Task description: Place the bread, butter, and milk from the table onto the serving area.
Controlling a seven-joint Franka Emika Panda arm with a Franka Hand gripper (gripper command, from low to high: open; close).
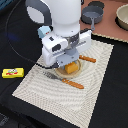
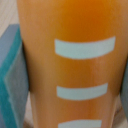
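The bread (image 1: 73, 67) is an orange loaf sitting low over the round tan plate (image 1: 61, 73) on the striped placemat (image 1: 45, 87). My gripper (image 1: 70, 62) stands right over it with a finger on either side. In the wrist view the bread (image 2: 75, 30) fills the frame, and a grey-teal finger pad (image 2: 12, 80) presses its side. I cannot tell whether the loaf rests on the plate. The butter (image 1: 12, 73) lies on the black table (image 1: 15, 45) off the mat, at the exterior view's left. A light-blue and white shape (image 1: 44, 32) beside the arm may be the milk, mostly hidden.
An orange-handled fork (image 1: 67, 81) and knife (image 1: 87, 59) lie on the mat either side of the plate. A dark pot (image 1: 93, 15) and a pale bowl (image 1: 122, 17) stand on the brownish-pink counter at the back. A black cable runs over the table.
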